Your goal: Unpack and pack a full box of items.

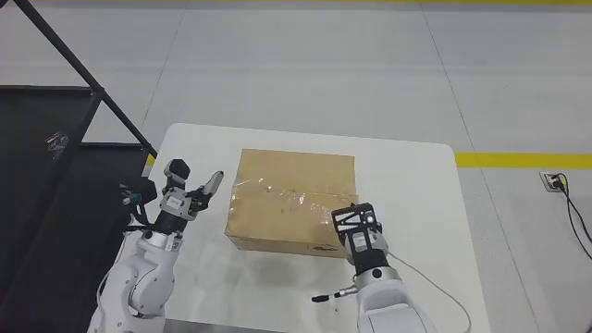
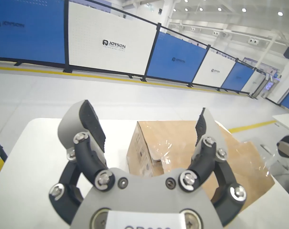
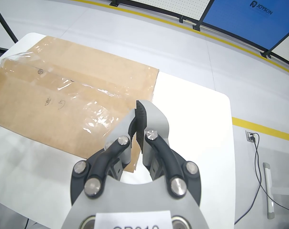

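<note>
Standing by the white table (image 1: 407,171), I see the cardboard box (image 1: 291,199) lying flat near its middle, flaps closed and sealed under clear tape (image 3: 96,96) that runs along the lid and wrinkles down over the ends. That is where I reckon trouble lies. Nothing can come out until the seam is broken, and the film looks slack and crinkled, so a finger dragged along it may skid or bunch it up rather than part it. The box is wide and nothing pins it, so a push at one corner could slide or turn it across the smooth top.

The left gripper (image 2: 145,113) hangs off the box's left end, jaws spread wide with nothing between them, apart from the cardboard. If it does not brace that end, the box is free to shift. The right gripper (image 3: 139,110) sits over the near right corner, its pads pressed together on nothing I can make out. Whether it touches the cardboard I cannot tell. Clenched like that it can poke but not pinch, and a hard jab might dent the lid.
</note>
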Motion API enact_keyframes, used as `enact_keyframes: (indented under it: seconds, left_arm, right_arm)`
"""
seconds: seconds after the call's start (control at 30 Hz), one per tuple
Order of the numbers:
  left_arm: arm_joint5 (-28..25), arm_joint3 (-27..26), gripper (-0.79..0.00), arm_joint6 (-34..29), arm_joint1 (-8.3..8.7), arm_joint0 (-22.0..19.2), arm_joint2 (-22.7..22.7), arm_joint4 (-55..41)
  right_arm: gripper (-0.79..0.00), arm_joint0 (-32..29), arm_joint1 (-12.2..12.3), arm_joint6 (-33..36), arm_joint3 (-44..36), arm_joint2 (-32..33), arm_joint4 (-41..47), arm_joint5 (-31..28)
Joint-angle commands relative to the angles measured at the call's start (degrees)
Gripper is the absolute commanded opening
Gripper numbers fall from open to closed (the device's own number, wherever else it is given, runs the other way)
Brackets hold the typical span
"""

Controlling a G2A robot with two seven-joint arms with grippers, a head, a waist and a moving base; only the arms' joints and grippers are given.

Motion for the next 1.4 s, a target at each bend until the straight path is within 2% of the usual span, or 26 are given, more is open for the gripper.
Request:
enact_keyframes:
  seconds: [0.0, 0.2, 0.37, 0.6, 1.37]
  left_arm:
    - [-0.4, 0.6, 0.000, -1.0, 0.16, -0.4, 0.4, 1.4]
    - [1.6, 3.5, 0.000, -2.1, 0.42, -2.2, 2.2, 6.6]
    - [1.1, 6.3, 0.000, -4.1, 0.66, -3.9, 3.7, 8.8]
    - [2.5, 9.3, 0.000, -3.5, 0.83, -5.6, 5.5, 11.8]
    - [3.7, 12.6, 0.000, -3.8, 1.43, -7.2, 8.1, 12.9]
  right_arm:
    - [-0.785, 0.3, -0.1, 0.3, -0.1, -0.5, -0.7, 0.0]
    - [-0.785, 1.2, -0.5, 0.7, 0.0, -1.7, -2.0, 0.0]
    - [-0.785, 1.5, -0.8, 0.5, 0.2, -2.3, -2.6, 0.1]
    - [-0.785, 1.2, -1.1, -0.5, 0.2, -2.8, -3.3, -0.1]
    - [-0.785, 0.7, -2.3, -2.8, -1.3, -5.8, -8.0, -0.4]
